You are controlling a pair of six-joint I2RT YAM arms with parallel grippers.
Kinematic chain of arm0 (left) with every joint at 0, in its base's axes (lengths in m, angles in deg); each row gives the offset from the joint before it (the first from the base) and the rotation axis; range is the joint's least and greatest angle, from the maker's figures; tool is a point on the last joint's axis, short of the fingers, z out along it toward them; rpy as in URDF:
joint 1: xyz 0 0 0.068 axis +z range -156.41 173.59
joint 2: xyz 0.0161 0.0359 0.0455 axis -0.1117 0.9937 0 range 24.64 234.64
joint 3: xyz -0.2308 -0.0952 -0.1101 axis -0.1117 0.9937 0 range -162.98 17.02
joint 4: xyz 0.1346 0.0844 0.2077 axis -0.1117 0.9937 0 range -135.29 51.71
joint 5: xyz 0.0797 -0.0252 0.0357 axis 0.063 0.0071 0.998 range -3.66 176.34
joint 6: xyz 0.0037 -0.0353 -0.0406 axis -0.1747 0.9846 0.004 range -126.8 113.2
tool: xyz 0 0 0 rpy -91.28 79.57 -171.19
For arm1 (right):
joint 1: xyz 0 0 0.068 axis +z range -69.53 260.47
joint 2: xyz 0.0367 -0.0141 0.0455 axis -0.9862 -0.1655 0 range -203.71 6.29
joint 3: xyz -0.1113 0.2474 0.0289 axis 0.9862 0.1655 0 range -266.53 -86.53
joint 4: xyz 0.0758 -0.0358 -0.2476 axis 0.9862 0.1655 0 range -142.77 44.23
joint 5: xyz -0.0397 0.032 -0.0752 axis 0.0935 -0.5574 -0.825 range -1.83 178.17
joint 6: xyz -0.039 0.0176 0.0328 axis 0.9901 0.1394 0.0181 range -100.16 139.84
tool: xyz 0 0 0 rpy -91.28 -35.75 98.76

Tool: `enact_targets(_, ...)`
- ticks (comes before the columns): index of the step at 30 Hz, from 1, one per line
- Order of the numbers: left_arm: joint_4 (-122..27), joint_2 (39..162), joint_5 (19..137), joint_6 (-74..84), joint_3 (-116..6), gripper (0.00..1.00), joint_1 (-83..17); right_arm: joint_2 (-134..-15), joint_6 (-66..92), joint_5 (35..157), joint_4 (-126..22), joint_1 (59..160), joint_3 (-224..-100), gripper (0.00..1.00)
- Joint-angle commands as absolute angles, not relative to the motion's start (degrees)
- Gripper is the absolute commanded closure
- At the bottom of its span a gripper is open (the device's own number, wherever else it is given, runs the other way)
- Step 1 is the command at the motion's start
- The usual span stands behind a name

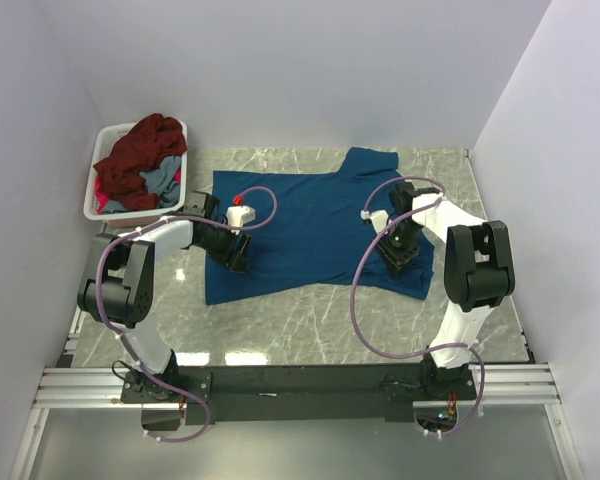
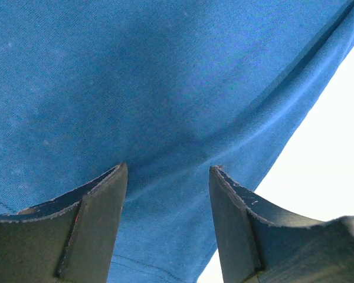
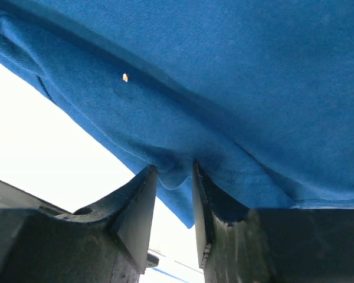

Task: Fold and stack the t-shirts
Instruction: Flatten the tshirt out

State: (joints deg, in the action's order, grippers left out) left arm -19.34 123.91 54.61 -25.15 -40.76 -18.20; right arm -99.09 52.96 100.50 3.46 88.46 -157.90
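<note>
Top external shot, starting at the near side: both arms reach in from the near edge of the marble table (image 1: 310, 320) and are down on the blue t-shirt (image 1: 310, 225). The left gripper (image 1: 236, 256) sits close to the shirt's left edge. The right gripper (image 1: 398, 256) is on its near right part, toward the table's right edge.

Left wrist cam has that gripper's fingers (image 2: 94, 224) spread wide, with blue cloth lying under and between them and nothing clamped. Right wrist cam is different: the jaws are nearly closed, and a small fold of the shirt's edge lies in the narrowing gap, not yet pinched.

The shirt itself is spread mostly flat over the middle of the table, with one sleeve sticking out toward the far edge.

Further back, in the far left corner, the white basket (image 1: 108, 131) holds more laundry — a maroon t-shirt (image 1: 140, 150) heaped on top and a grey-blue t-shirt (image 1: 160, 182) peeking out beneath it.
</note>
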Motion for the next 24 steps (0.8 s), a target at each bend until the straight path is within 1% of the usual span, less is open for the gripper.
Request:
enact_targets(1, -18.9, 125.1, 55.2, -26.4, -40.8, 0.36, -17.7, -99.4, 53.8, 101.4, 4.6, 88.3, -160.0, 0.63)
enact_targets(3, -18.9, 125.0, 55.2, -26.5, -40.6, 0.36, -17.7, -99.4, 53.9, 101.4, 4.4, 88.4, -159.7, 0.64)
enact_targets(4, -18.8, 125.0, 55.4, -26.5, -40.6, 0.36, -17.7, -99.3, 53.9, 101.3, 4.3, 88.3, -159.5, 0.72)
enact_targets(6, -18.6, 125.0, 55.7, -26.4, -40.9, 0.37, -17.7, -98.3, 54.2, 101.8, 5.3, 88.3, -159.6, 0.83)
enact_targets(7, -18.4, 125.2, 55.7, -26.4, -41.2, 0.36, -17.7, -97.7, 54.1, 102.1, 5.8, 88.4, -159.9, 1.0)
enact_targets(12, -17.8, 125.7, 54.4, -26.1, -42.0, 0.37, -16.6, -90.2, 57.5, 107.9, 13.8, 89.9, -161.8, 1.0)
enact_targets(16, -17.5, 125.5, 53.6, -25.6, -42.6, 0.37, -15.7, -83.5, 60.3, 112.2, 18.9, 94.8, -157.2, 1.0)
enact_targets(20, -16.8, 124.6, 53.6, -25.7, -42.9, 0.37, -15.1, -76.3, 60.7, 113.0, 20.3, 106.1, -149.1, 1.0)
enact_targets(23, -16.3, 124.1, 53.4, -25.7, -42.9, 0.37, -14.9, -74.6, 58.7, 114.4, 19.6, 112.2, -146.5, 1.0)
enact_targets(24, -16.2, 124.0, 53.4, -25.7, -42.8, 0.37, -14.8, -74.5, 57.9, 115.1, 19.2, 115.9, -146.2, 0.99)
